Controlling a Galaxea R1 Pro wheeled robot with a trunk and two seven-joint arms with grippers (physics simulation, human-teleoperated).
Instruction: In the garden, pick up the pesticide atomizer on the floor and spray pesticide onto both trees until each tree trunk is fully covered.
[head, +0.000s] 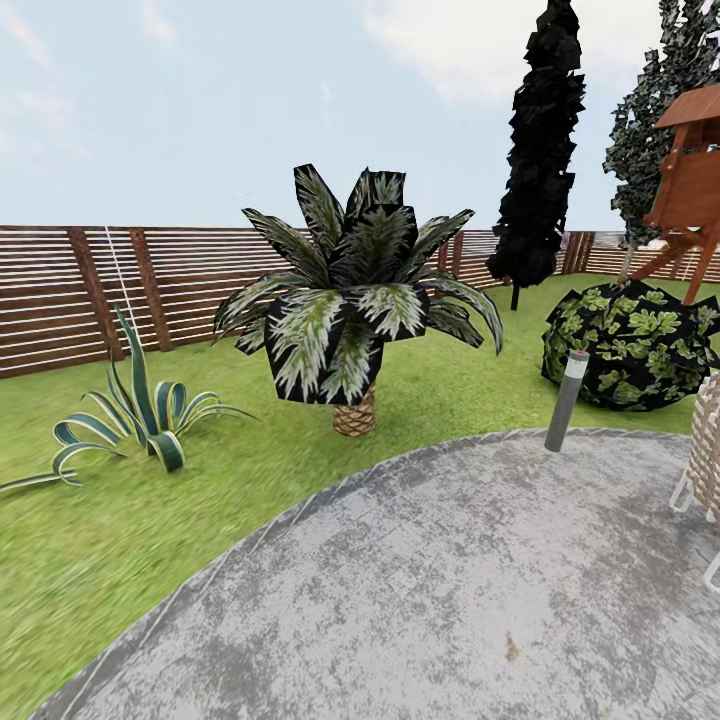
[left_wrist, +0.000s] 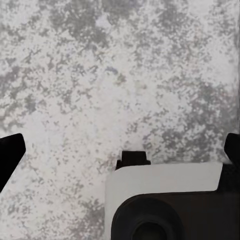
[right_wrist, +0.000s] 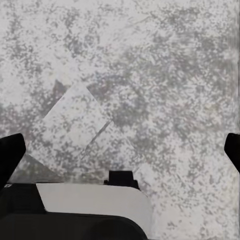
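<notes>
The pesticide atomizer is out of view. In the head view the floor is green grass with a round patch of grey stone paving in front of me. A tree with a flaky dark green crown rises at the far right by the fence, its trunk mostly hidden. My left gripper hangs open over mottled grey paving, with nothing between its black fingertips. My right gripper is likewise open above the paving.
A short palm with a scaly stub stands on the grass ahead, a striped agave to its left. A grey bollard light, a leafy bush, a black cypress, a wooden playhouse and a wicker seat crowd the right. A slatted fence closes the back.
</notes>
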